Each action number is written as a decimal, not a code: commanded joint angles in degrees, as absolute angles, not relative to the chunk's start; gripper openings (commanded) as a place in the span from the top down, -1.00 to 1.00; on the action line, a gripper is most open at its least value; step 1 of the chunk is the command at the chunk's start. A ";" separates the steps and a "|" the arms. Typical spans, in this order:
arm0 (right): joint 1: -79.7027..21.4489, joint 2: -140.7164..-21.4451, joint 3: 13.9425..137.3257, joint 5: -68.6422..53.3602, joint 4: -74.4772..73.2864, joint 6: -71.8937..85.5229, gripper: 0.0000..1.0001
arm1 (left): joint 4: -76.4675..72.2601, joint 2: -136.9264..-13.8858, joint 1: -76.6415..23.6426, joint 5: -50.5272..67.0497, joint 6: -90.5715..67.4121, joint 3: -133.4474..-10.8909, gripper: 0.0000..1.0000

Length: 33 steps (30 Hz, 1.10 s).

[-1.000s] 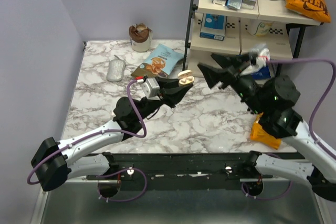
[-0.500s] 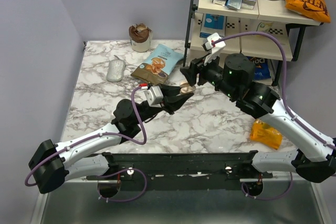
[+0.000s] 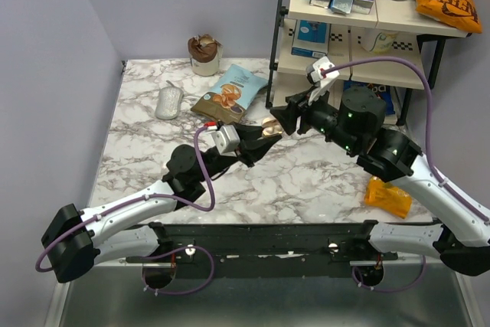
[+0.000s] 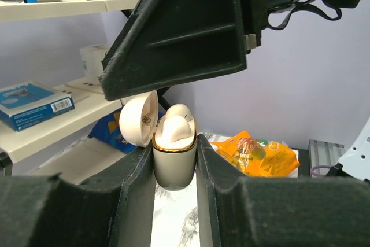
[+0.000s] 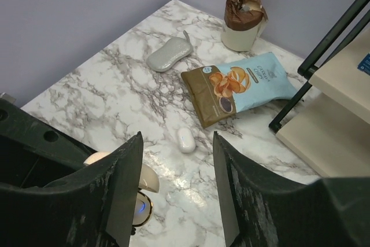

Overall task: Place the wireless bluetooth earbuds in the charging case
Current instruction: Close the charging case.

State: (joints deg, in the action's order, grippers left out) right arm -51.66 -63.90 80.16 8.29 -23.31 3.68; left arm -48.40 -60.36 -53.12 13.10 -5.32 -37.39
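Observation:
My left gripper [image 4: 174,153] is shut on the charging case [image 4: 173,172], holding it upright above the marble table. The case is whitish with a gold rim, and its lid [image 4: 139,120] is flipped open to the left. A rounded whitish earbud [image 4: 176,124] sits in its top. My right gripper [image 3: 280,121] hangs just above and right of the case [image 3: 269,125], with one dark finger [image 4: 185,27] over it. In the right wrist view the jaws [image 5: 176,143] stand open with nothing between them, and the case [image 5: 137,209] shows at the lower left.
A small white pebble-shaped piece [image 5: 186,140] lies on the marble below the right jaws. Farther back are a grey oval object [image 3: 168,102], a blue and brown snack bag [image 3: 230,91] and a brown-topped cup [image 3: 204,54]. A black-framed shelf [image 3: 360,51] stands at the right, with an orange packet [image 3: 389,195] on the table below it.
My right arm has swung in from the right to just above the case, and its jaws have narrowed a little. The left gripper, still holding the case, has dropped slightly.

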 commanded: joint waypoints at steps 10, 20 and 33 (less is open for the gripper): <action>-51.86 -61.70 76.91 4.74 -29.27 5.18 -0.17 | -51.77 -59.06 -53.35 9.93 -3.26 -38.23 1.00; -51.86 -67.40 88.50 10.73 -36.89 5.54 -0.20 | -43.08 -56.26 -54.84 18.28 5.70 -35.77 1.00; -51.94 -67.15 84.38 2.55 -38.50 5.89 -0.09 | -38.76 -55.81 -57.83 13.54 10.46 -36.83 1.00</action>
